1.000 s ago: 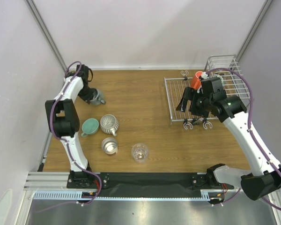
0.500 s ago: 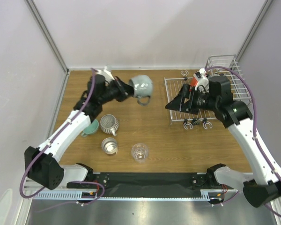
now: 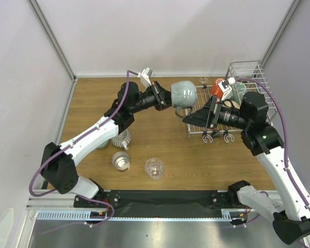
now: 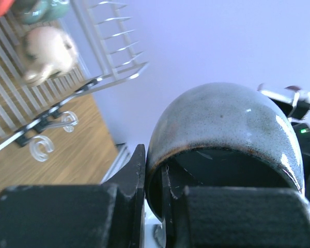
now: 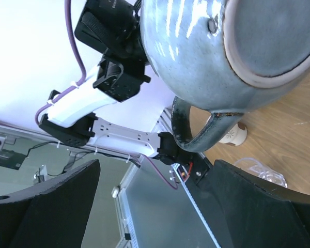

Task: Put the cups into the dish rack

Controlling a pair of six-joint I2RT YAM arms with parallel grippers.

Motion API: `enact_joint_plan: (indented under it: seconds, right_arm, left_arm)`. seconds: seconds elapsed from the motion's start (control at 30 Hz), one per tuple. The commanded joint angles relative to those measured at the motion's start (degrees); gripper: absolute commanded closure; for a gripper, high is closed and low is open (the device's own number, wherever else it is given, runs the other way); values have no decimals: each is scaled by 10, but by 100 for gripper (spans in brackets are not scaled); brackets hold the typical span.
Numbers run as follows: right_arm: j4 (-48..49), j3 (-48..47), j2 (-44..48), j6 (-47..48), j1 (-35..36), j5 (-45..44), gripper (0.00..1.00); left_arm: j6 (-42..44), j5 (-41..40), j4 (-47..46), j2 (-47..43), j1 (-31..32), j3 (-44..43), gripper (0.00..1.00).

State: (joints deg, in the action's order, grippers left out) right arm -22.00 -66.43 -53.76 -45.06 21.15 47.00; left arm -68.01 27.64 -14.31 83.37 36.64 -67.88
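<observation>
While the left gripper [image 3: 164,98] pinches the grey-blue mug [image 3: 184,94] by its rim, mid-air at the rack's [image 3: 253,70] left edge, the right gripper [image 3: 194,118] faces it, jaws wide — a handover, I judge. Next: the right must close firmly on the mug before the left releases.

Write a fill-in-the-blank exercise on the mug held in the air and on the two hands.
1. The left hand grips a glazed ceramic mug whose colour is ___.
2. Its fingers pinch the mug by the ___, one inside and one outside.
3. The right hand, facing the mug, has its jaws ___.
Missing words: grey-blue; rim; open.
</observation>
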Motion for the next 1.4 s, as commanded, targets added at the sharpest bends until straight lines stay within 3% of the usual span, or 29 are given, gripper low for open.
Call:
enact_joint_plan:
  seconds: [0.0,0.33,0.53,0.63,0.73,0.77,0.83,0.9,0.93,0.97,1.03,1.1,1.13,1.23,1.37]
  right_arm:
    - [37,-5,16,-30,-1,13,2]
    - [60,20,36,-65,-1,-23,20]
    - [75,39,43,-93,-1,-66,39]
    - [72,46,49,-94,1,-91,54]
    - [54,45,49,-93,2,-110,78]
    - [56,47,49,-95,2,-111,96]
    - [56,46,48,-93,11,-123,100]
    - [29,24,43,-52,22,-143,100]
    - [8,11,41,-36,30,-176,100]
    - [-34,0,38,-23,33,-196,100]
    - [-66,-26,31,-3,36,-253,100]
    - [-99,-34,26,1,39,-313,100]
    - [-115,-35,23,4,43,-334,100]
    - [-133,-35,2,30,51,-415,100]
    - [-168,-30,-38,51,59,-533,100]
  left_arm:
    - [-56,12,-127,-1,22,-59,100]
    - [-56,-15,-121,-6,67,-57,100]
    - [-49,-36,-112,-8,97,-49,100]
    - [-16,-30,-50,4,110,-85,100]
    - [16,-31,-22,8,122,-102,99]
    - [17,-28,-23,7,123,-99,100]
    - [8,-23,-65,-9,124,-64,100]
    - [2,-28,-87,-28,121,-34,75]
    - [7,-36,-67,-50,119,-15,39]
    - [27,-47,-41,-63,116,-11,21]
    - [52,-77,55,-87,101,-4,1]
    - [74,-104,129,-126,67,4,0]
    - [79,-119,222,-143,53,6,0]
    - [89,-168,370,-209,-17,32,0]
    - [132,-197,459,-300,-89,57,0]
